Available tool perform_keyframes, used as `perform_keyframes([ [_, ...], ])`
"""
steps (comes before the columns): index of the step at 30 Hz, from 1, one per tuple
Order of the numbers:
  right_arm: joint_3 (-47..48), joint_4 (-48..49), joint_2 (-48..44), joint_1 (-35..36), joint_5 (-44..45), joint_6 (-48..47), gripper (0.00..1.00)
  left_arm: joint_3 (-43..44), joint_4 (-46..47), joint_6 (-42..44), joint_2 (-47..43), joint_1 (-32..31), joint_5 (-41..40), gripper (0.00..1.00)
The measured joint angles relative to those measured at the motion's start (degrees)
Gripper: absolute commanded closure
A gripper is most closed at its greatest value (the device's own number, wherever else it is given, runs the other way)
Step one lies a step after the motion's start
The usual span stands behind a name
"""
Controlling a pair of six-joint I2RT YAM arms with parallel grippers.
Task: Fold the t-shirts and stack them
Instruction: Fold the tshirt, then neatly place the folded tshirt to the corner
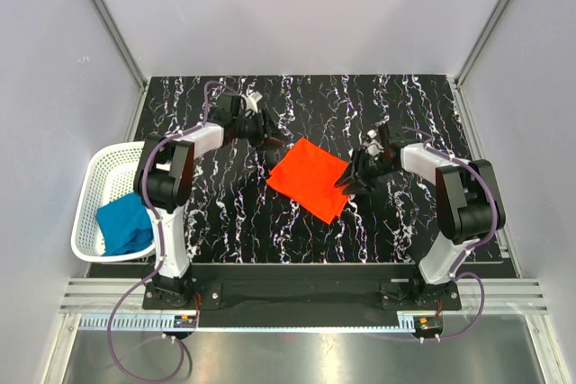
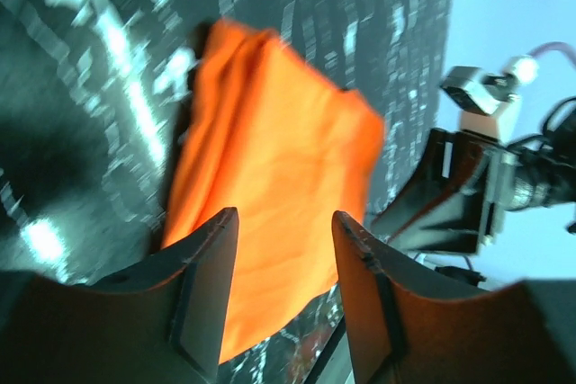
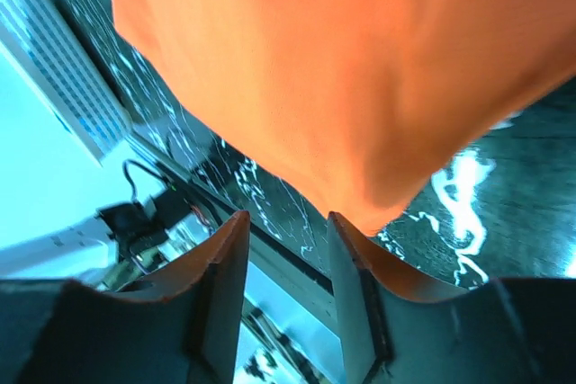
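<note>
The orange-red t-shirt [image 1: 308,179] lies folded into a flat, tilted rectangle in the middle of the black marbled table [image 1: 405,114]. My left gripper [image 1: 267,139] hovers just off the shirt's far left corner. In the left wrist view that gripper [image 2: 283,222] is open, with the orange cloth [image 2: 270,150] lying beyond its fingers and nothing between them. My right gripper [image 1: 346,182] is at the shirt's right edge. It [image 3: 286,222] is also open, and a corner of the shirt [image 3: 360,87] hangs just beside one fingertip. The teal t-shirt [image 1: 124,222] lies crumpled in the basket.
A white mesh basket [image 1: 94,168] stands at the table's left edge beside the left arm's base. The right arm's wrist [image 2: 477,186] shows in the left wrist view past the shirt. Grey walls close in the back and both sides.
</note>
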Motion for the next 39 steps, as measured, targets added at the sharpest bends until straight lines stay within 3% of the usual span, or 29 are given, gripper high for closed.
perform_keyframes([
  [3, 1.09, -0.50, 0.00, -2.10, 1.20, 1.11, 0.38, 3.54, 0.83, -0.96, 0.79, -0.57, 0.13, 0.45],
  [8, 2.27, -0.98, 0.00, -3.91, 5.70, 2.43, 0.25, 10.27, 1.29, -0.94, 5.18, -1.95, -0.13, 0.41],
  [12, 2.27, -1.68, 0.00, -4.04, 10.16, 2.40, 0.20, 11.93, 0.90, -0.94, 8.74, -2.56, -0.31, 0.41],
  [18, 2.99, -1.64, 2.80, -4.04, 13.86, 1.22, 0.21, 11.85, -0.59, -0.24, 9.07, -2.60, -1.22, 0.42],
  [24, 5.46, -1.40, 5.70, -4.15, 14.80, 0.20, 0.28, 7.78, -1.11, 0.17, 3.98, -1.29, -1.73, 0.43],
  [32, 7.45, 0.04, 8.20, -4.15, 14.08, -0.11, 0.37, -5.40, -1.36, 0.13, -11.30, -0.76, -1.84, 0.43],
  [34, 7.50, 0.55, 8.39, -4.15, 13.88, 0.07, 0.43, -9.70, -0.96, 0.13, -15.45, -0.90, -1.81, 0.44],
  [35, 7.52, 0.83, 8.57, -4.15, 13.90, 0.22, 0.51, -11.89, -0.74, 0.11, -17.55, -1.01, -1.86, 0.44],
  [36, 7.52, 1.44, 8.85, -4.22, 13.51, 0.50, 0.51, -15.87, -1.97, 0.11, -21.59, -1.07, -1.81, 0.43],
  [39, 7.58, 2.08, 9.60, -4.22, 13.60, 0.17, 0.66, -22.71, -0.96, -0.57, -28.35, -1.18, -2.21, 0.43],
])
